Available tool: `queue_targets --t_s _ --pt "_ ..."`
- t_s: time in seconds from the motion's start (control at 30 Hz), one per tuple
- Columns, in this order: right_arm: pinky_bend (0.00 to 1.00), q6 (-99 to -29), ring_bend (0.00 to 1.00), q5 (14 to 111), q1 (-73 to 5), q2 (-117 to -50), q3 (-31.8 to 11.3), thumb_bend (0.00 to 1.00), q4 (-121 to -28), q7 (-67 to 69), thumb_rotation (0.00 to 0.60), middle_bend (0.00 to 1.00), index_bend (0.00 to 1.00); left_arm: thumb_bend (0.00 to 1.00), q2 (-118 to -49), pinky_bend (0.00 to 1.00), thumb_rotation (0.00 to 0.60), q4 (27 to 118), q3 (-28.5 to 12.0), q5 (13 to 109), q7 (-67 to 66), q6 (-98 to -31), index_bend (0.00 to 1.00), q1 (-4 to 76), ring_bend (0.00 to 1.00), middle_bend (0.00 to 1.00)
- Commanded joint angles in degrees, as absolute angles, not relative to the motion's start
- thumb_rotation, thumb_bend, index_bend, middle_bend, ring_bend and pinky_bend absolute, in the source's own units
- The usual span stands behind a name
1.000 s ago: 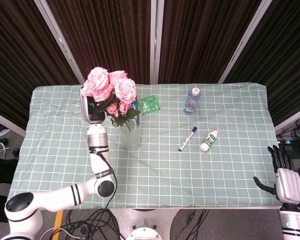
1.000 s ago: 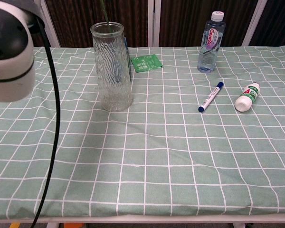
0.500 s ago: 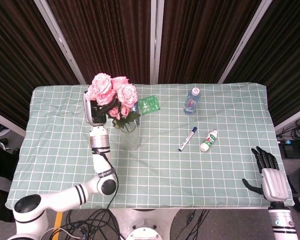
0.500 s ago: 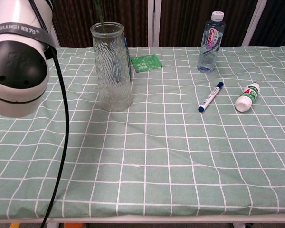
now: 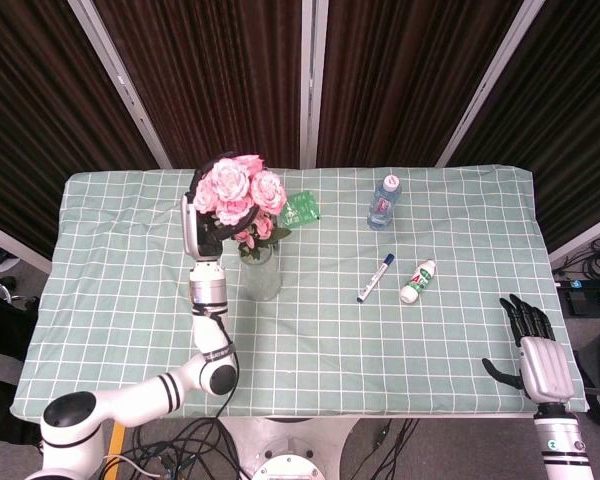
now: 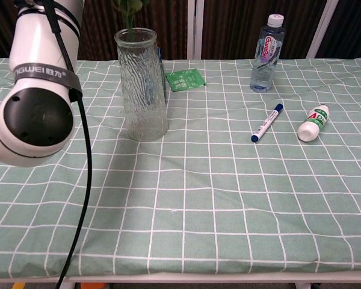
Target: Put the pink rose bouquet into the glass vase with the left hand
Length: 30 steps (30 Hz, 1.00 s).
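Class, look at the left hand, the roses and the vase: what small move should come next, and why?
Probably a short, straight lowering. The left hand holds the pink rose bouquet directly above the glass vase, with the stems entering the vase's mouth, yet the leaves sit above the rim. Lowering before release should seat the bouquet.

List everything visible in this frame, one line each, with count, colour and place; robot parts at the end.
tablecloth: one, green with white grid, covers the table.
vase: one, clear ribbed glass, upright at back left.
roses: one bouquet, pink with green leaves, stems in the vase.
packet: one, green, flat just right of the vase.
bottle: one, clear with white cap, upright at back right.
marker: one, white with blue cap, lying right of centre.
small bottle: one, white, lying right of the marker.
curtains: dark, behind the table.
left hand: white and black, gripping the bouquet.
right hand: fingers apart, holding nothing, over the table's front right corner.
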<state>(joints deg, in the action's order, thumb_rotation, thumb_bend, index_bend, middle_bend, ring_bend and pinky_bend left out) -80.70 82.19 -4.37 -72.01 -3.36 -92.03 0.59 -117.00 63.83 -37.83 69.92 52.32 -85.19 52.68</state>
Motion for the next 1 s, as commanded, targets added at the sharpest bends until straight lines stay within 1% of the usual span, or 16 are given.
queue_targets --t_s 0.03,0.33,0.5,0.53,0.63,0.73,0.77,0.8,0.9,0.97,1.0 --pt "0.0 -80.4 0.0 82.0 -4.4 -72.1 -3.4 0.12 -91.9 0.8 0.6 0.0 0.0 0.0 -117.2 0.17 0.6 63.4 -37.1 70.7 53.0 -85.6 0.18 52.1 0.08 0.04" --pt "0.0 -79.9 0.0 81.7 -4.6 -72.3 -3.4 0.12 -91.5 1.6 0.6 0.0 0.0 0.0 -116.3 0.14 0.6 65.3 -36.1 72.5 54.5 -88.1 0.15 49.5 0.06 0.0" --pt "0.0 -80.1 0.0 81.7 -4.5 -72.3 -3.4 0.12 -91.2 2.2 0.6 0.0 0.0 0.0 -113.7 0.14 0.6 68.6 -36.4 73.2 53.4 -90.1 0.15 46.9 0.06 0.0" --pt "0.0 -80.1 0.0 81.8 -4.5 -72.4 -3.4 0.12 -91.1 2.4 0.6 0.0 0.0 0.0 -113.0 0.14 0.6 69.3 -36.2 73.3 52.9 -90.5 0.14 46.1 0.06 0.0" --pt "0.0 -80.1 0.0 82.2 -4.7 -72.9 -3.4 0.12 -90.3 2.9 0.6 0.0 0.0 0.0 -110.5 0.14 0.6 71.6 -33.8 73.9 50.1 -92.4 0.14 42.1 0.06 0.02" --pt "0.0 -80.0 0.0 83.2 -5.3 -73.6 -3.4 0.12 -89.3 3.1 0.6 0.0 0.0 0.0 -107.4 0.15 0.6 73.6 -29.7 75.0 46.4 -95.0 0.14 36.5 0.06 0.04" --pt "0.0 -79.9 0.0 83.9 -5.7 -73.9 -3.3 0.12 -89.0 3.1 0.6 0.0 0.0 0.0 -105.8 0.15 0.6 73.7 -27.6 75.7 44.2 -95.8 0.14 34.3 0.06 0.05" --pt "0.0 -79.9 0.0 84.4 -5.9 -74.1 -3.3 0.12 -88.8 3.1 0.6 0.0 0.0 0.0 -104.1 0.15 0.6 73.5 -25.4 76.5 41.9 -96.0 0.15 32.6 0.06 0.05" --pt "0.0 -79.9 0.0 86.2 -6.5 -74.6 -2.9 0.12 -88.4 3.4 0.6 0.0 0.0 0.0 -98.1 0.15 0.6 72.6 -17.0 79.4 29.5 -96.5 0.18 26.9 0.06 0.07" --pt "0.0 -79.9 0.0 86.9 -6.8 -74.7 -2.7 0.12 -88.2 3.7 0.6 0.0 0.0 0.0 -93.8 0.14 0.6 72.7 -11.6 82.2 21.4 -97.4 0.18 23.5 0.05 0.07" --pt "0.0 -80.0 0.0 87.1 -6.9 -74.8 -2.7 0.12 -88.1 3.8 0.6 0.0 0.0 0.0 -92.3 0.13 0.6 73.1 -9.9 83.0 18.2 -97.9 0.18 22.1 0.05 0.07"
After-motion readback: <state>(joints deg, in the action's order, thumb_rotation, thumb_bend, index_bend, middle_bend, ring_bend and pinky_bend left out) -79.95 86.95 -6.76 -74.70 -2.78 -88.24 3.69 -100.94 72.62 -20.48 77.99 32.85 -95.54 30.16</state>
